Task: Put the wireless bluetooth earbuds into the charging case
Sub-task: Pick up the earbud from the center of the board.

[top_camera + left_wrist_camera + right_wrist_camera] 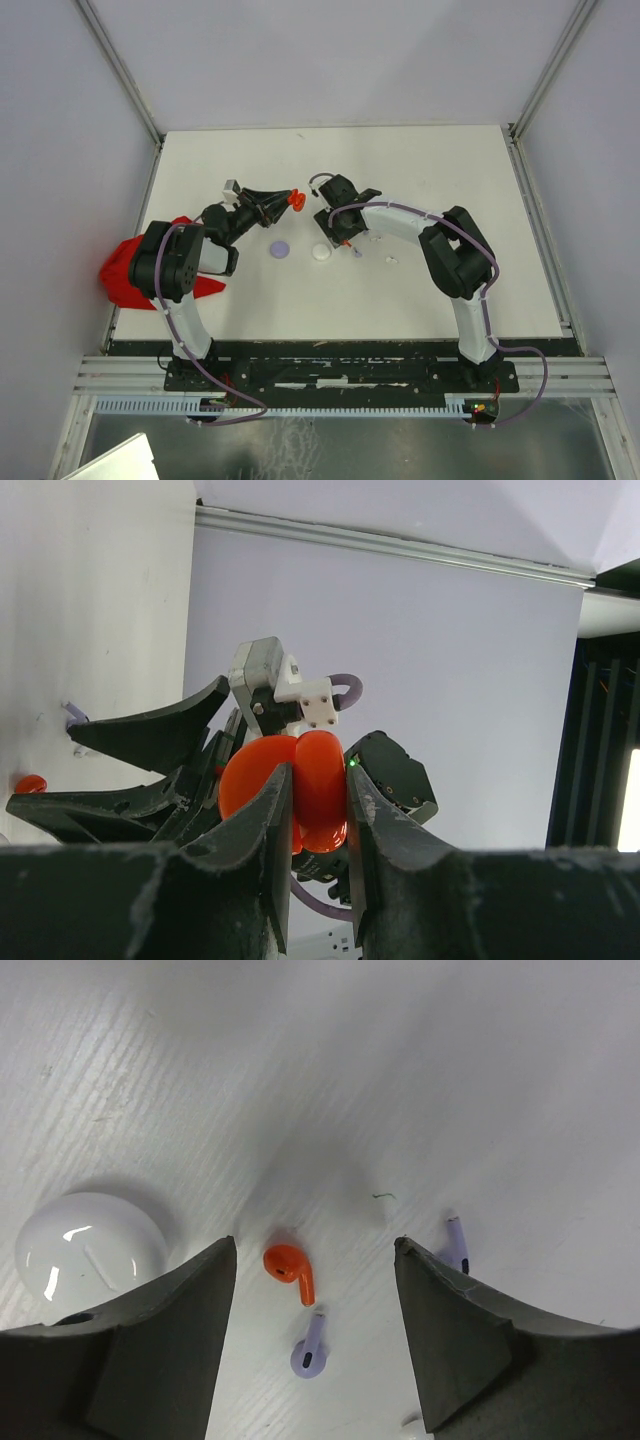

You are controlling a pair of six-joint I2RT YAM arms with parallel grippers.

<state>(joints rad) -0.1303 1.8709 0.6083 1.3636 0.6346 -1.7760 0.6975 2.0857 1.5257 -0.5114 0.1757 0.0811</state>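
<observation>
A red heap (118, 272) is noted outside the left arm, well apart from its fingers. The left gripper (318, 780) is closed narrow on the red charging case (250, 780), which is pinched between both fingers (270, 820) and raised above the table (420, 160). A lilac disc (281, 247) and a white disc (90, 1250) are seen between the two grippers, the white one just outside one right finger. The right gripper (314, 1250) is spread wide, with nothing gripped. A red earbud (288, 1268) is found between its fingers (170, 1360), touched by neither. A lilac earbud (308, 1355) lies just beside it. A second lilac earbud (457, 1245) is partly hidden behind the other finger.
</observation>
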